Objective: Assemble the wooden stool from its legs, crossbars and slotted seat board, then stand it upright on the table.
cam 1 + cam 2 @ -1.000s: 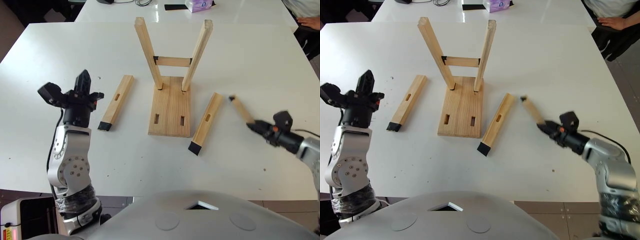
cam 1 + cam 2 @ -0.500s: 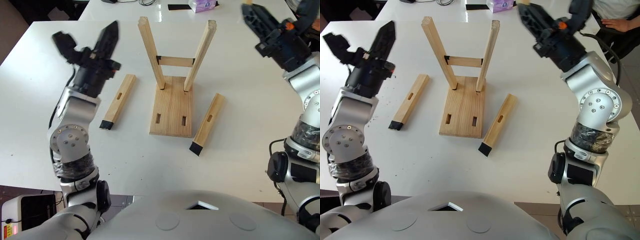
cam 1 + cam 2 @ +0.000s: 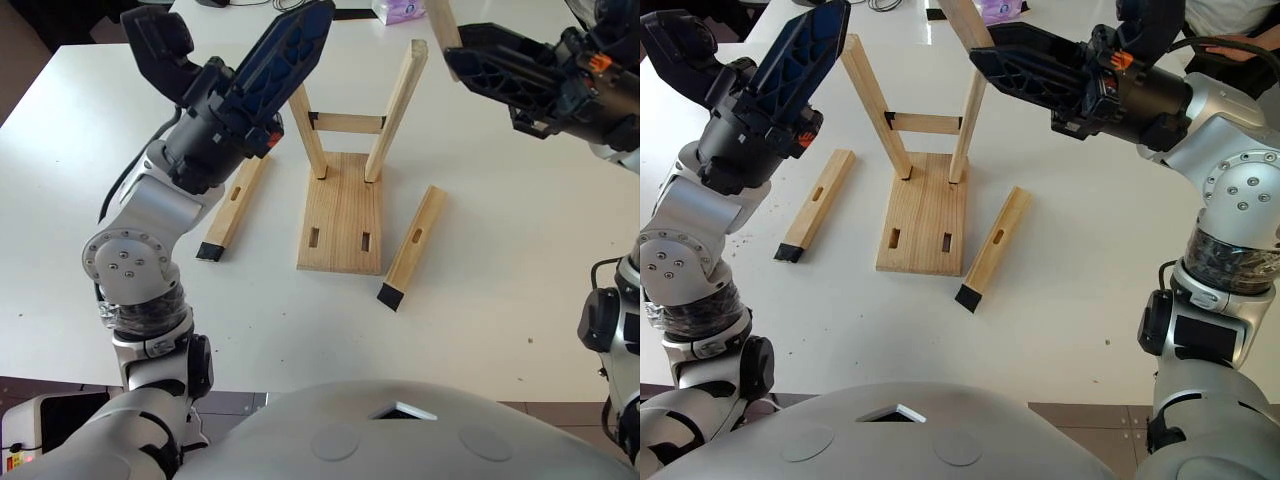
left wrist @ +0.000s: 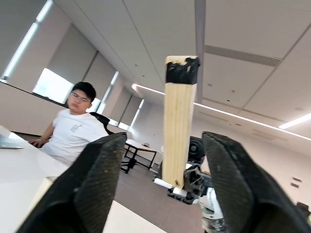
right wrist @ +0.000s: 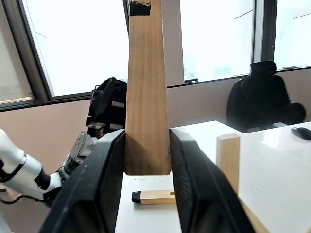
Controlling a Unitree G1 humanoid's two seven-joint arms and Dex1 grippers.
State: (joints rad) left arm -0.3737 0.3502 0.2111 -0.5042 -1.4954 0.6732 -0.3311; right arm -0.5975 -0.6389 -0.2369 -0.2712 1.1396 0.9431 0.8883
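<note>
My right pincer point(image 5: 146, 145) is clamped on a short pale wooden crossbar with a black tip point(image 5: 146, 73), raised high over the far right part of the white table point(image 3: 520, 250). My left pincer point(image 4: 163, 138) is spread wide and empty, lifted above the table's left side. I judge the stool about half built. The flat, slotted, light-wood seat board point(image 3: 340, 215) lies near the middle of the table. Two square wooden legs point(image 3: 305, 110) stand in the slots at its far end, joined by a short wooden crossbar point(image 3: 347, 123). The two slots at the board's near end are empty. One loose slotted leg with a black foot point(image 3: 235, 203) lies just beside the board on the side toward the table's left edge. The other black-footed leg point(image 3: 414, 243) lies just beside it toward the right edge. What remains, as I see it, is to join those two legs with the bar I hold, seat them in the near slots, and turn the stool onto its feet.
</note>
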